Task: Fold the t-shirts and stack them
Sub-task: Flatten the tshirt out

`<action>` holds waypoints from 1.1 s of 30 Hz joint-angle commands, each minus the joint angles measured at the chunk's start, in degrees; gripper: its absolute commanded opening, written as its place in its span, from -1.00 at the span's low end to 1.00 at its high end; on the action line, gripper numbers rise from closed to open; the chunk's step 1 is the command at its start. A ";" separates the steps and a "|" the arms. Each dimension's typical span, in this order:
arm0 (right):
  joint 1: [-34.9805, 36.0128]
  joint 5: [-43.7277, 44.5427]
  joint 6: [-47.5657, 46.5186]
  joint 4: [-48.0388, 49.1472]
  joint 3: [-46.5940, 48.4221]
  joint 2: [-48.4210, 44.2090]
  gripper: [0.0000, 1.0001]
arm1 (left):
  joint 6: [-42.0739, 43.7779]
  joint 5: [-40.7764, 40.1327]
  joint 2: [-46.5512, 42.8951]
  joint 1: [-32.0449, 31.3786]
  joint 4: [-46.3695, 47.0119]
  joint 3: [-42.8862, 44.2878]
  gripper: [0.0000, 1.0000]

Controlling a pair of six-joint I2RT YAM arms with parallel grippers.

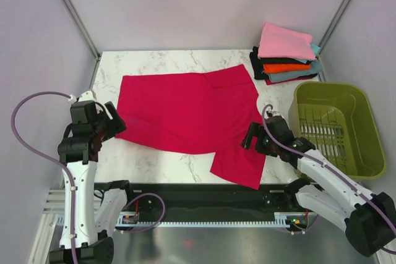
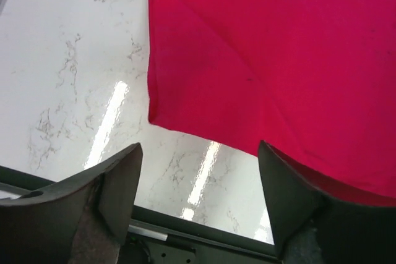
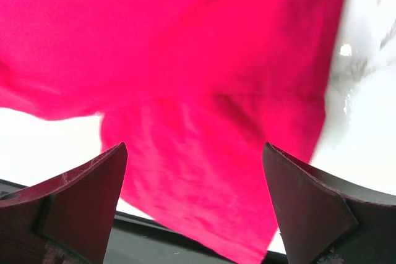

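Observation:
A large crimson-red t-shirt [image 1: 185, 110] lies spread flat on the marble table, one sleeve reaching the near edge at the right. It fills most of the left wrist view [image 2: 278, 60] and the right wrist view [image 3: 204, 78]. A stack of folded t-shirts [image 1: 286, 55], pink on top, then orange, teal-grey and black, sits at the back right. My left gripper [image 1: 119, 123] is open and empty just off the shirt's left edge. My right gripper [image 1: 249, 137] is open and empty above the shirt's right sleeve.
An olive-green plastic basket [image 1: 337, 125] stands at the right of the table, close to my right arm. Bare marble [image 1: 154, 159] shows in front of the shirt. Grey walls enclose the table on three sides.

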 commanded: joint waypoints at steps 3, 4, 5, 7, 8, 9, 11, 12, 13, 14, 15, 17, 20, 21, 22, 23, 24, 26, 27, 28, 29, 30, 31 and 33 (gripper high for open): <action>0.31 3.05 -1.89 -1.78 10.54 0.26 0.96 | -0.25 -2.03 -0.15 -0.02 -4.94 4.44 0.81; 0.40 4.28 -2.51 -1.00 13.77 2.09 0.96 | -0.42 -1.76 -0.76 -0.02 -4.51 4.97 0.81; 0.40 5.16 -3.56 -0.03 15.37 3.24 0.96 | -0.42 -1.50 -1.20 -0.02 -3.81 4.98 0.81; 0.31 5.69 -6.20 3.99 19.67 8.58 0.96 | -0.77 1.03 -2.78 -0.02 1.80 1.48 0.76; 0.22 5.61 -7.17 5.24 21.35 11.05 0.96 | -0.86 2.62 -4.88 -0.02 4.52 -2.45 0.73; 0.22 5.96 -8.05 5.77 23.37 13.77 0.96 | -1.12 4.98 -5.68 -0.02 6.90 -4.14 0.71; -0.83 7.45 -10.51 6.39 30.74 22.82 0.96 | -1.30 10.88 -7.87 -0.11 12.53 -6.43 0.61; -1.61 7.89 -11.21 6.48 33.38 25.81 0.95 | -1.22 11.76 -8.76 -0.19 13.85 -8.71 0.60; -3.36 8.24 -12.09 6.83 38.54 32.02 0.92 | -1.74 11.95 -9.63 -0.63 16.48 -9.95 0.59; -4.42 8.07 -12.53 7.18 41.03 35.21 0.85 | -2.09 11.95 -10.69 -0.98 17.63 -12.66 0.59; -5.31 8.50 -13.06 7.19 46.45 38.29 0.80 | -2.18 12.38 -13.22 -1.42 18.95 -14.25 0.59; -7.77 9.21 -13.59 6.92 51.75 47.17 0.63 | -3.32 10.64 -15.96 -1.60 22.03 -18.90 0.56; -10.23 10.43 -14.46 6.40 61.33 57.11 0.38 | -3.06 7.73 -17.47 -1.69 20.99 -18.05 0.55; -10.50 11.40 -15.17 6.31 66.05 59.39 0.36 | -3.23 8.08 -17.20 -1.86 20.98 -18.14 0.54; -11.02 12.19 -15.70 5.35 68.54 63.77 0.33 | -3.67 8.78 -16.33 -2.04 20.98 -18.31 0.51; -11.29 12.90 -16.83 4.82 70.91 65.90 0.28 | -3.68 8.96 -15.71 -2.39 21.07 -18.05 0.50; -11.46 14.56 -17.37 4.29 75.63 67.92 0.27 | -3.59 9.31 -15.10 -2.65 21.07 -17.96 0.48; -11.73 16.15 -18.68 2.27 79.88 73.29 0.26 | -3.50 9.75 -13.87 -2.66 20.98 -17.87 0.43; -11.90 18.42 -19.56 1.83 83.29 74.78 0.26 | -3.50 9.75 -13.60 -2.74 20.98 -17.87 0.41; -12.43 18.79 -19.83 0.95 84.72 77.41 0.26 | -3.41 9.75 -13.42 -2.74 21.07 -17.79 0.40; -12.69 18.97 -20.09 0.77 85.87 78.65 0.24 | -3.41 9.66 -13.42 -2.83 21.25 -17.87 0.40; -13.05 19.32 -20.18 0.60 87.97 80.75 0.24 | -3.41 9.84 -13.51 -2.83 21.07 -17.96 0.40; -13.66 19.23 -20.36 0.51 88.86 81.73 0.23 | -3.41 9.93 -13.42 -2.92 21.16 -17.87 0.39; -14.36 19.40 -20.36 -0.11 90.79 83.75 0.22 | -3.32 9.67 -13.51 -3.10 21.25 -17.96 0.39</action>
